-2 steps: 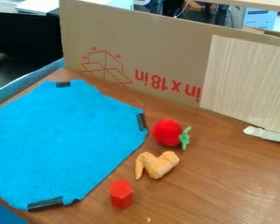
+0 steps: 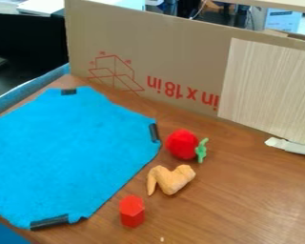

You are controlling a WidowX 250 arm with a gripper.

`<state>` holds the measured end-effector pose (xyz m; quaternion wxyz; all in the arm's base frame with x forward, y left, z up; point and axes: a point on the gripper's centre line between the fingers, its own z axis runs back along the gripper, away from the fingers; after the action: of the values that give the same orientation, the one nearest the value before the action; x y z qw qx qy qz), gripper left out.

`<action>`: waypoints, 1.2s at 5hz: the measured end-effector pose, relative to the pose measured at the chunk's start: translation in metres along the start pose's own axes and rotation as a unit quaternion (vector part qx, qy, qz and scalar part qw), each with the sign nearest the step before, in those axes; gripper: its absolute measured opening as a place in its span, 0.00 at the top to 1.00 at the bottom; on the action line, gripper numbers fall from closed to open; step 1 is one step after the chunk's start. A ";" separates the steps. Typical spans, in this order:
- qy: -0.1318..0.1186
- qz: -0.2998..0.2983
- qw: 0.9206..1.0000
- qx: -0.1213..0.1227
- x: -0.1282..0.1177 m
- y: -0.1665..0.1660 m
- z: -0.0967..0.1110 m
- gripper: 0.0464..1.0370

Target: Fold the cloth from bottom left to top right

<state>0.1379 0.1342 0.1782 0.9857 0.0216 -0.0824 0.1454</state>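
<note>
Camera view. I find the blue cloth (image 2: 66, 152) spread out over the left half of the frame, lying on the tabletop (image 2: 244, 205) and cut off by the frame's left edge. Black strips sit at its margin: an upper strip (image 2: 68, 91) at upper left, a right strip (image 2: 154, 133) near the centre, and a lower strip (image 2: 50, 222) at lower left. No fold crosses the main sheet, so I assess the task as at its start, with the bottom-left grasp still to be made.

The next move, in my judgement, calls for a pinch of the cloth's margin at lower left, a modest lift, and a diagonal carry toward the cloth's upper-right side. I cannot confirm which point the task means as bottom left, as the cloth runs out of frame there.

Gripper state: I cannot tell whether it is open, closed or gripping anything. Its position relative to the cloth I likewise cannot establish; I would verify that before commanding a descent.

Right of the cloth, and apart from it, I note a red round toy with a green stem (image 2: 182, 144), a tan wing-shaped toy (image 2: 171, 180) and a red block (image 2: 132, 211). A wide carry could disturb them. Behind stands a cardboard panel (image 2: 174, 52).
</note>
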 end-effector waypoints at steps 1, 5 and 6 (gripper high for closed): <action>-0.007 0.090 0.996 -0.002 0.039 0.033 -0.037 0.04; -0.106 0.230 0.967 -0.001 0.076 0.124 -0.125 0.04; -0.102 0.243 0.965 0.014 0.087 0.130 -0.138 0.04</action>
<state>0.2033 0.2924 0.0591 0.9068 0.0300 -0.1836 0.3783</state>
